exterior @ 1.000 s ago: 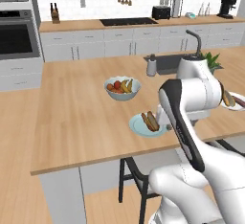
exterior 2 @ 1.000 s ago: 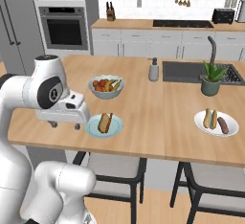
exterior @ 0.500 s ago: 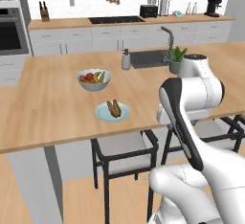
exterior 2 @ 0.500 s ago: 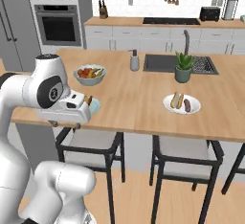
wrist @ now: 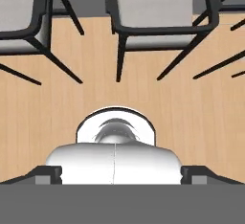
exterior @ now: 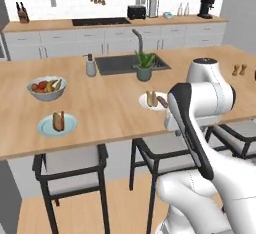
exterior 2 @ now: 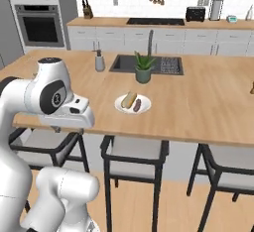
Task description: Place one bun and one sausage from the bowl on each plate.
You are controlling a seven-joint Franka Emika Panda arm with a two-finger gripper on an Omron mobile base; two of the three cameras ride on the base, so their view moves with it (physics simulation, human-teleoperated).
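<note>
White plate [exterior: 150, 101] holds bun, sausage; pale blue plate [exterior: 46, 127], well apart, holds bun, sausage.

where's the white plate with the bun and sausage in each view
Left base view: the small round white plate with bun and sausage lies right of centre on the wooden island counter, beside the arm.
Right base view: the same plate lies at centre, near the counter's front edge.
Hand view: not in it.
Shared landmark: the green potted plant just behind the plate.

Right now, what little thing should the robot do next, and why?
Probably just stop and rest: the white plate already holds a bun and a sausage, and so does the pale blue plate. Nothing looks left to carry.
</note>
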